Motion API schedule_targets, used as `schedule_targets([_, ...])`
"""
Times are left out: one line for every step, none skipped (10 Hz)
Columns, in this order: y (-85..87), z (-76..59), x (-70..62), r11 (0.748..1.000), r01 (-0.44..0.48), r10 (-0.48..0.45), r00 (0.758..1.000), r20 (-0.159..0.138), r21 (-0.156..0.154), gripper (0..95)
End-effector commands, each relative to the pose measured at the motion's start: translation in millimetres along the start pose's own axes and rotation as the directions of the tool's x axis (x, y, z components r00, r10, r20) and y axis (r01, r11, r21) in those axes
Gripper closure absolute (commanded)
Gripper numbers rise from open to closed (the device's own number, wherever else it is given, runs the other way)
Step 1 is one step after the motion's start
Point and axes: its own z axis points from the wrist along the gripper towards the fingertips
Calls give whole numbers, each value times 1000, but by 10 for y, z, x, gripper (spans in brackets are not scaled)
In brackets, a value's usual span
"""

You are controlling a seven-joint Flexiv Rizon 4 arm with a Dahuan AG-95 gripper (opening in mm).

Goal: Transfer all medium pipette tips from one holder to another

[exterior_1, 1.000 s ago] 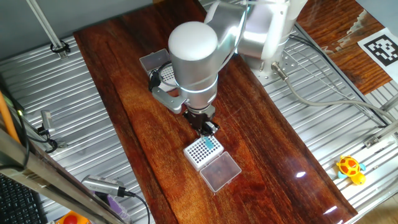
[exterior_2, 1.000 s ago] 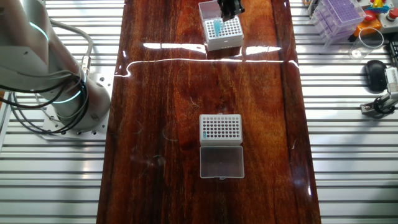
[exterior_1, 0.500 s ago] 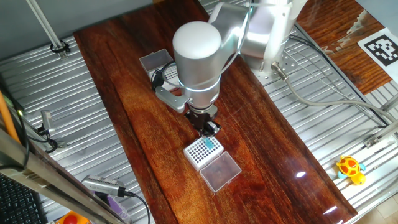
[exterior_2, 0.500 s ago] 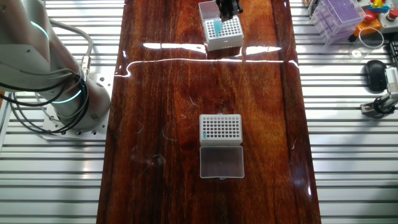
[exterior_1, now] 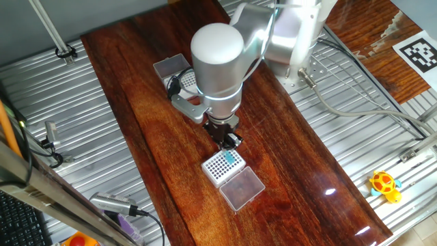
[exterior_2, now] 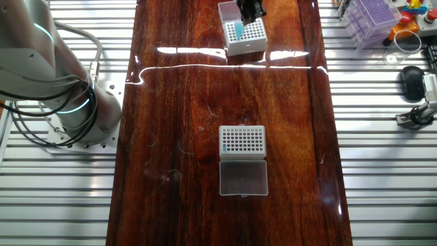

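Teal-blue medium pipette tips [exterior_1: 231,158] clustered in 1 white rack [exterior_1: 220,167] corner (fingers' [exterior_1: 228,141] grip unclear).

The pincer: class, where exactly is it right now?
In one fixed view the pincer hangs mid-table just above the white tip rack, over its teal tips, with the clear lid beyond.

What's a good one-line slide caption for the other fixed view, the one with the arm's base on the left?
Gripper poised over far rack holding teal tips; near rack sits mostly empty.
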Motion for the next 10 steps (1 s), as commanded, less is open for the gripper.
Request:
schedule_targets([-20,34,1,1000,2,-2,1000,3,3,950])
schedule_targets([-31,63,-4,1000,10,-10,1000,7,2,760])
schedule_targets([-33,73,-6,1000,10,-10,1000,7,2,760])
schedule_targets([-33,80,-8,1000,12,-12,1000,7,4,760])
schedule_targets([-34,82,-8,1000,12,-12,1000,7,4,760])
schedule_targets([-34,83,-9,1000,13,-13,1000,6,4,760])
schedule_targets([-52,91,-3,1000,13,-13,1000,2,8,760])
schedule_targets([-119,95,15,1000,27,-27,1000,2,6,760])
schedule_targets([-216,92,54,999,45,-45,999,0,6,760])
schedule_targets([-440,66,166,997,81,-81,997,-7,4,760])
